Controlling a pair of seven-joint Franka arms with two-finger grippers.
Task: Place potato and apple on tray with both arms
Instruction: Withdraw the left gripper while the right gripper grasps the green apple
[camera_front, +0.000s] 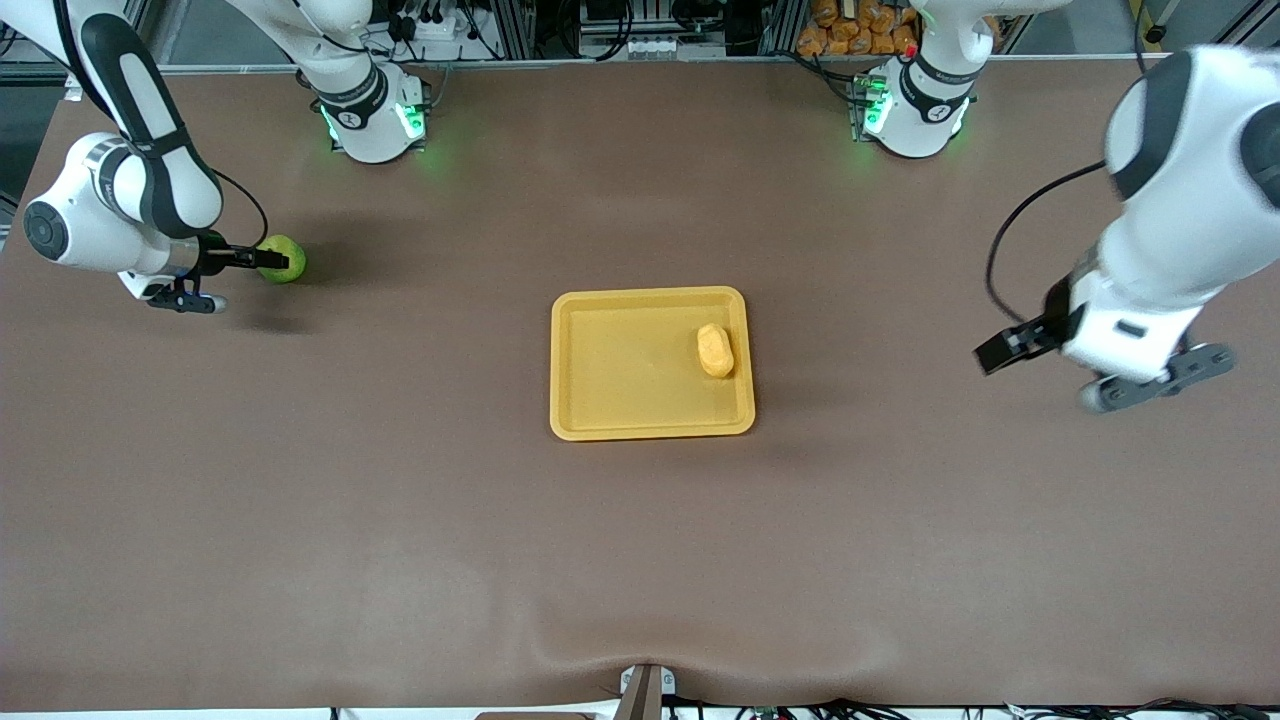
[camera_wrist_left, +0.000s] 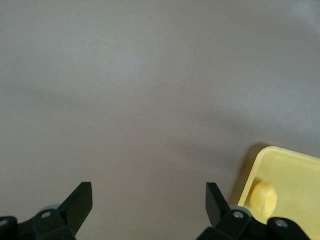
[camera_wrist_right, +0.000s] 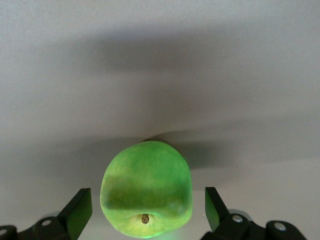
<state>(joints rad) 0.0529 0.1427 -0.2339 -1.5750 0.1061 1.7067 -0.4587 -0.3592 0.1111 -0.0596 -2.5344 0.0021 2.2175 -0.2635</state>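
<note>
While the potato lies in the yellow-orange tray, at the tray's end toward my left arm, half of the job looks done. My left gripper hangs over bare table toward the left arm's end, well apart from the tray, fingers spread wide and holding nothing; that arm is drawing back from the tray. In the left wrist view I catch the tray's corner and the potato just inside the rim.

What is left is the apple. It sits on the table toward the right arm's end, well apart from the tray and farther from the front camera than it. My right gripper is down at it, jaws wide with one finger on either side of the fruit, as the right wrist view shows: the apple fills the gap between the fingers, stem dimple facing the camera, a sliver of space each side. Not clamped yet, I judge, though from the front I cannot tell whether a fingertip already touches the skin. Squeeze, lift, carry to the tray: that remains.

Surface: a plain brown mat, smooth, slightly rippled at its edge nearest the front camera. Along the top, two green-lit bases, aluminium framing, cables, and an orange heap I cannot make out.
</note>
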